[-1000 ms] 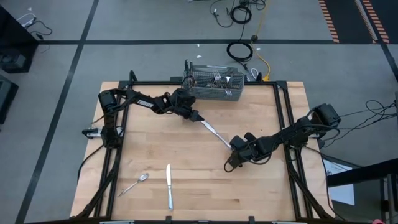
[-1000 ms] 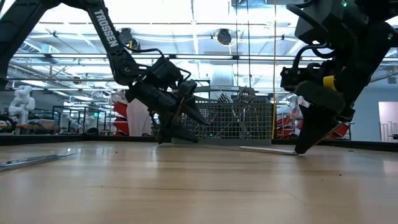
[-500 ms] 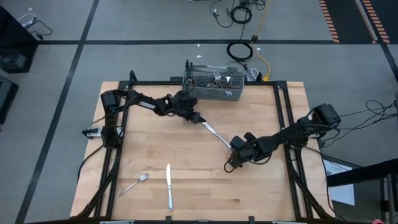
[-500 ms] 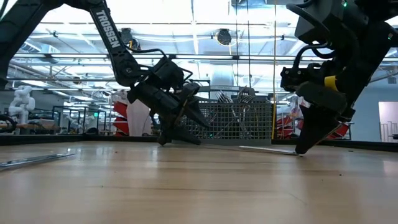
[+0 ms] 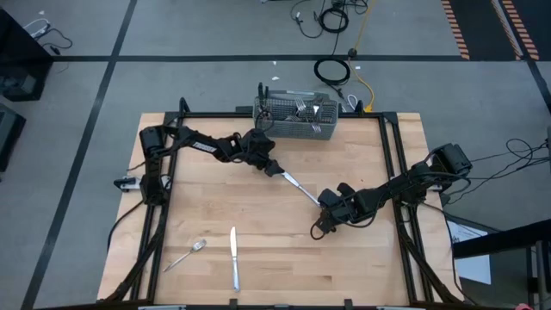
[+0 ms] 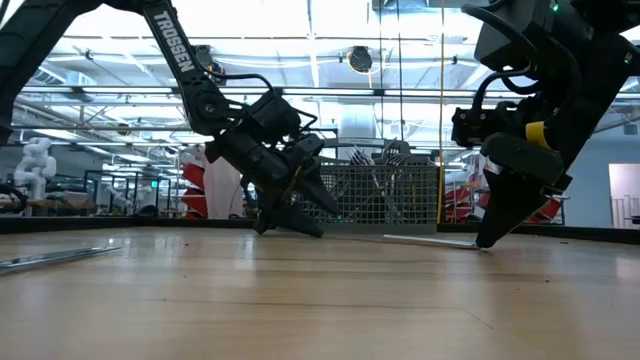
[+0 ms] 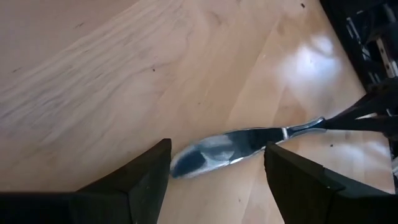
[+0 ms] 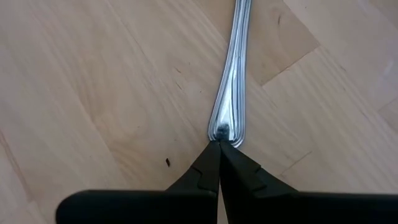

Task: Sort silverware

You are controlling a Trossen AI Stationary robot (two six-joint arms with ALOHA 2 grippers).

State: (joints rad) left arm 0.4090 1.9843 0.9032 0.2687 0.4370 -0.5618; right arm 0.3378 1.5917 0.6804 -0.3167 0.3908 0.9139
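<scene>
Mid-worktop, a table knife [image 5: 295, 182] lies flat. Its blade tip sits between the left gripper's [image 5: 275, 169] part-open fingers, untouched; the right gripper [image 5: 320, 201], pinched shut, presses its handle end. At the far edge, the mesh basket [image 5: 297, 129] holds forks [image 5: 306, 109].

Left claw [image 5: 277, 170] gapes low; right claw [image 5: 320, 201] pinched closed.

Two knives [image 5: 294, 182], one fork [image 5: 185, 256], one basket [image 5: 295, 118]

One camera looks straight down on the whole desk [image 5: 258, 224]; another sits level at desk height, facing the room. Wrist cameras (close) share one knife [image 7: 236, 146].
</scene>
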